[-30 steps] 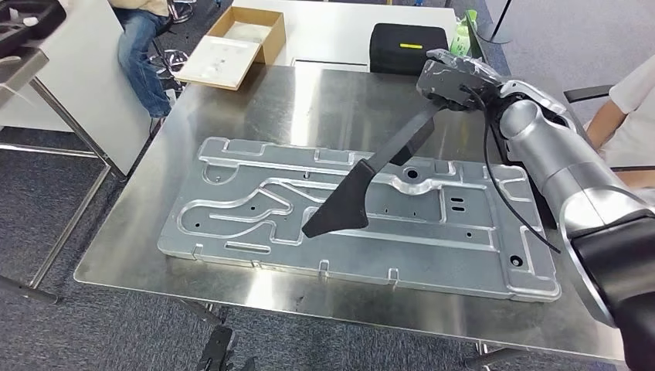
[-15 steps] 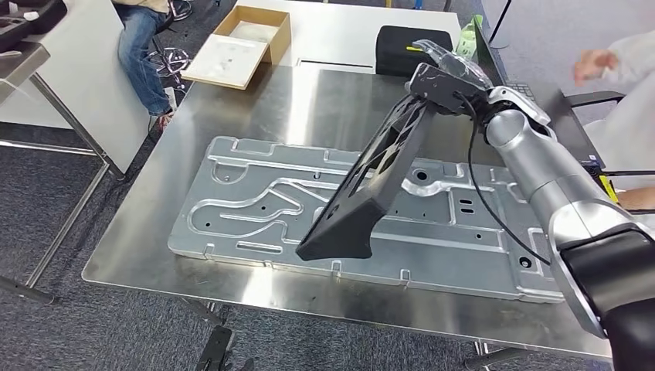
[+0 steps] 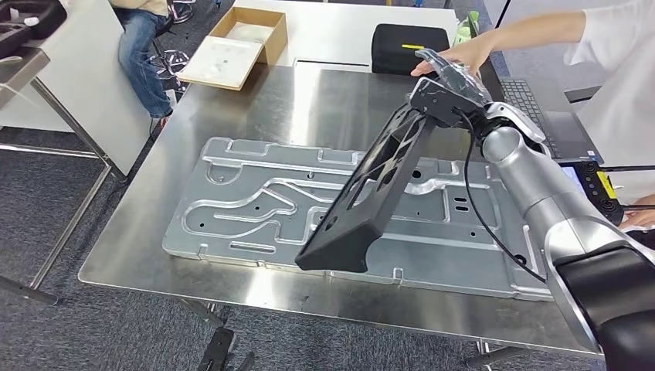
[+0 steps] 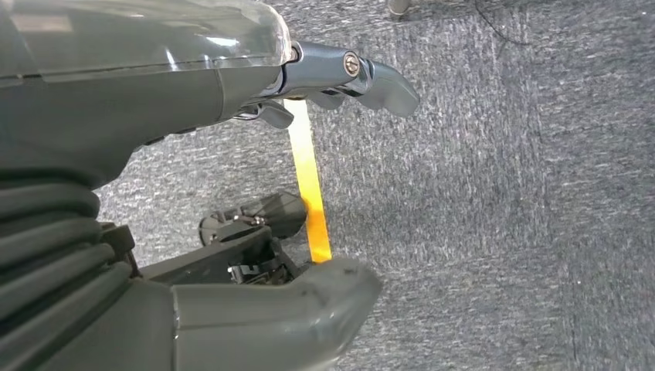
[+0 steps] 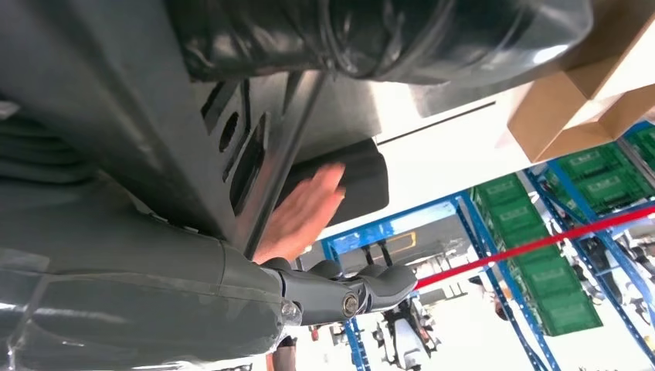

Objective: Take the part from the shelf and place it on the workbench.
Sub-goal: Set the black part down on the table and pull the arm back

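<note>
While the right hand (image 3: 446, 86) grips the upper end of the long, flat black plastic part (image 3: 363, 193) with cut-out windows, that part slants down so its broad lower end sits at, perhaps on, the near edge of the ribbed, stamped grey metal panel (image 3: 232, 209) lying on the shiny steel workbench (image 3: 309, 100). Placing looks nearly done; next I judge it must lay the part flat and let go, minding a person's hand (image 3: 456, 56) close behind. Beside the grey carpet, the left hand (image 4: 232, 85) hangs empty with fingers apart.
</note>
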Motion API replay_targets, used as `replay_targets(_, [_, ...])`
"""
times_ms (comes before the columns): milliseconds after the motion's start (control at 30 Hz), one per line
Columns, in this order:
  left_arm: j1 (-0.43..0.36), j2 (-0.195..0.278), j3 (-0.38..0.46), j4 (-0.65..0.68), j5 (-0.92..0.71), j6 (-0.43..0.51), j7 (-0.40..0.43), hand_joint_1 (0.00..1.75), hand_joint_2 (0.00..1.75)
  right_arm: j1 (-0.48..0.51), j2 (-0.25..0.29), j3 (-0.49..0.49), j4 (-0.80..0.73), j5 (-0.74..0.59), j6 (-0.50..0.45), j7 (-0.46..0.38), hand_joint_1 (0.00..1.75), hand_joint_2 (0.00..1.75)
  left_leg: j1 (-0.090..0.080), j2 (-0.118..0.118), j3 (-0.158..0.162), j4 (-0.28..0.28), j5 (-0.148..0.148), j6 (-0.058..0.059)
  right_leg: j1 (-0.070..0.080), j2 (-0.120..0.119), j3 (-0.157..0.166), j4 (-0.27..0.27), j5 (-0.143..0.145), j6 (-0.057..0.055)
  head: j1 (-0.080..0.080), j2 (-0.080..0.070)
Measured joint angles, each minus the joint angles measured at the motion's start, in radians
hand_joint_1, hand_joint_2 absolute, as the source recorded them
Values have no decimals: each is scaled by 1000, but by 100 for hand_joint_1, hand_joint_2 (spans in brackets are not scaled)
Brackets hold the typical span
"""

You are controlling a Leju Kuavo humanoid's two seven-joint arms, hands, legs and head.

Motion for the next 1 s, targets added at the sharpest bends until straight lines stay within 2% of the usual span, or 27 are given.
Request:
replay_targets(33, [0,0,0,0,-2,2,1,0,0,3,1,-5,-4,1,0,-2,0,0,2,0,-18,43,-26,-5,-3,-2,2,-3,1,-4,0,0])
replay_targets(100, [1,1,1,0,-5,4,2,0,0,10,1,-13,-8,2,-1,-3,0,0,6,1,-76,174,-87,-13,-2,-3,2,-3,1,-8,0,0])
replay_targets(133, [2,2,2,0,-5,6,3,0,0,15,2,-17,-11,3,-1,-3,0,0,8,1,-102,228,-103,-16,-1,-4,2,-3,1,-8,0,0])
replay_targets(167, [3,2,2,0,-6,7,3,0,0,21,2,-21,-13,5,-1,-3,0,0,9,1,-113,251,-101,-16,-1,-3,2,-2,1,-8,0,0])
replay_targets(200, [4,2,2,0,-6,8,3,0,0,26,2,-23,-16,6,-1,-3,0,0,9,1,-106,234,-81,-16,-1,-3,3,-2,1,-8,0,0])
replay_targets(267, [2,3,2,0,-6,8,3,0,0,30,2,-28,-23,9,-1,-4,0,0,9,1,-48,106,-12,-9,-1,-1,4,0,-1,-5,0,0])
replay_targets(300, [1,3,2,0,-6,8,3,0,0,29,2,-32,-26,9,0,-4,0,0,8,1,-17,41,11,-5,1,0,3,2,-2,-2,0,0])
replay_targets(333, [0,3,2,0,-6,8,3,0,0,29,2,-35,-29,10,0,-4,0,0,6,0,3,-5,24,-2,3,0,1,2,-2,2,0,0])
replay_targets(367, [0,3,2,0,-6,8,3,0,0,29,2,-39,-31,10,0,-4,0,0,5,0,13,-27,26,2,5,0,-1,2,-1,7,0,0])
replay_targets(467, [0,3,3,0,-6,8,3,0,0,31,2,-44,-35,11,2,-4,0,0,5,0,16,-36,31,15,4,0,-4,8,-5,22,0,0])
replay_targets(533, [-3,3,3,0,-6,8,3,0,0,32,2,-48,-38,11,3,-4,0,0,8,0,20,-45,38,28,1,0,-29,68,-45,31,0,0])
replay_targets(600, [-4,3,3,0,-7,8,3,0,0,33,1,-51,-39,11,5,-4,0,0,7,0,19,-46,39,35,0,-1,-85,193,-109,35,0,0])
replay_targets(633, [-3,3,3,0,-7,8,3,0,0,35,1,-52,-39,12,7,-3,0,0,5,0,18,-45,39,35,0,-1,-111,249,-130,37,0,0])
replay_targets(667, [-2,3,3,0,-7,8,3,0,0,36,1,-52,-39,13,9,-3,0,0,5,0,18,-44,39,36,0,-1,-125,278,-133,38,0,0])
replay_targets(700, [-2,3,3,0,-7,8,3,0,0,38,1,-52,-39,13,11,-3,0,0,4,0,18,-42,38,36,0,-1,-122,270,-117,37,0,0])
replay_targets(733, [-2,2,3,0,-7,8,3,0,0,38,0,-53,-41,14,13,-3,0,0,4,0,18,-40,37,35,0,-1,-98,222,-85,35,0,0])
replay_targets(767, [-2,2,3,0,-7,8,3,0,0,38,0,-54,-42,14,13,-3,0,0,4,0,19,-38,35,34,0,-1,-63,150,-50,31,0,0])
replay_targets(833, [-4,1,3,0,-7,8,3,0,0,37,0,-58,-48,14,14,-3,0,0,0,-1,16,-35,32,28,6,-1,-7,33,-11,24,0,0])
replay_targets(900, [-4,1,3,0,-8,8,3,0,0,38,0,-61,-53,14,15,-4,0,0,-2,-1,13,-34,33,21,11,0,5,5,-10,18,0,0])
replay_targets(967, [-4,1,3,0,-8,8,2,0,0,39,0,-63,-59,15,17,-3,0,0,-4,-1,12,-31,29,11,6,-1,6,0,-6,9,0,0])
replay_targets(1000, [-5,1,3,0,-8,8,2,0,0,39,0,-65,-63,16,17,-3,0,0,-4,-1,6,-16,15,5,3,-3,9,-4,-4,3,0,0])
